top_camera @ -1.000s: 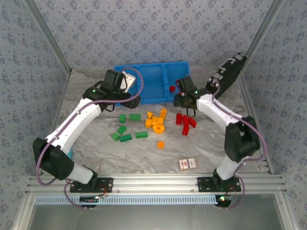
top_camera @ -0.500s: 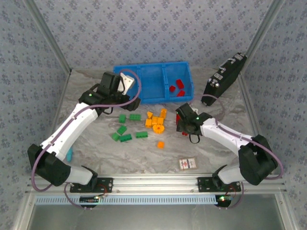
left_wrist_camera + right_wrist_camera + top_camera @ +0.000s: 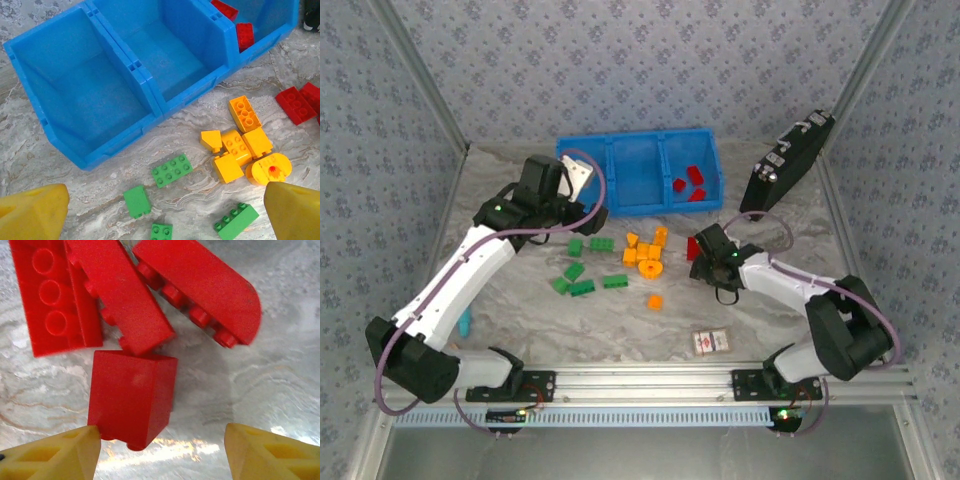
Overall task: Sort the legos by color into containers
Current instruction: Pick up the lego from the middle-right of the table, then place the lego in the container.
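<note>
**Right gripper** (image 3: 160, 455): jaws spread, holding nothing, low over the cluster of red bricks (image 3: 705, 262) at centre-right of the overhead view. In the wrist view a square red block (image 3: 132, 397) lies left of centre. Its lower corner is against the finger (image 3: 50, 455) at lower left of the frame, and its top edge touches a longer red brick (image 3: 120, 300).

**Left gripper** (image 3: 162, 215): jaws spread, empty, hanging above the green bricks (image 3: 171, 170). The orange bricks (image 3: 240, 145) lie to their right and the blue tray (image 3: 150, 102) runs across the top of the frame. Two of its compartments are bare; the one at upper right holds red pieces (image 3: 245, 35).

**Hazards, as judged:**
- The block sits off-centre between the jaws, so closing from here would likely shove or twist it rather than pinch it squarely. Re-centre before you close.
- Its contact with the neighbour risks dragging a second brick along, or shedding one in transit.
- Both arms work near the tray, so watch for crowding at its front wall.
</note>
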Controlling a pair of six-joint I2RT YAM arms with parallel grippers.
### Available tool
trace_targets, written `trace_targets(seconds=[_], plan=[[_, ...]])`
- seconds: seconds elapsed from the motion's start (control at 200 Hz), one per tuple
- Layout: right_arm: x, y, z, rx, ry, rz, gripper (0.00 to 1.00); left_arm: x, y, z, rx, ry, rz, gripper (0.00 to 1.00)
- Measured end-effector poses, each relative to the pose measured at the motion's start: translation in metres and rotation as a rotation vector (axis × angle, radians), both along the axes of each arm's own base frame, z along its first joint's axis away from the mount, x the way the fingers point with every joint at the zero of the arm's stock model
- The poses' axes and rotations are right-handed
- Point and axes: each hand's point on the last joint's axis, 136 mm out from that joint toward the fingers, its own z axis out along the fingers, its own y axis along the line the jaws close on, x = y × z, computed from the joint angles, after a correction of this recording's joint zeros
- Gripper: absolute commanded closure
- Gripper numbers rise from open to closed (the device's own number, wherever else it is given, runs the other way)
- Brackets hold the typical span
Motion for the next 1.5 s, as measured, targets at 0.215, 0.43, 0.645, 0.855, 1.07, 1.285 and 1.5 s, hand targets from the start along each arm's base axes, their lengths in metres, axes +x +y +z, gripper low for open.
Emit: trace_targets(seconds=[0.215,0.43,0.645,0.855,1.07,1.285,1.5], plan=[[0.003,-0.003,-0.019,-0.008,0.042,-0.015,0.37,0.0,0.001,0.0,0.005,-0.002,0.001,0.0],[0.004,-0.01,-0.023,-0.019,0.058,-0.028,0.48,0.001,0.002,-0.001,0.011,-0.003,0.006,0.0],[0.004,-0.017,-0.025,-0.047,0.094,-0.025,0.63,0.004,0.003,-0.005,0.027,0.001,0.011,0.0],[0.003,-0.016,-0.024,-0.066,0.119,0.011,0.71,0.008,0.001,-0.015,0.046,0.023,0.015,0.0],[0.002,-0.014,-0.021,-0.081,0.135,0.064,0.73,0.013,0.0,-0.025,0.072,0.041,0.013,0.0],[0.017,-0.002,0.019,-0.063,0.054,0.127,0.73,0.027,0.003,-0.041,0.112,0.072,0.021,0.0],[0.049,0.012,0.073,-0.049,-0.062,0.19,0.73,0.041,0.015,-0.043,0.116,0.079,0.051,0.0]])
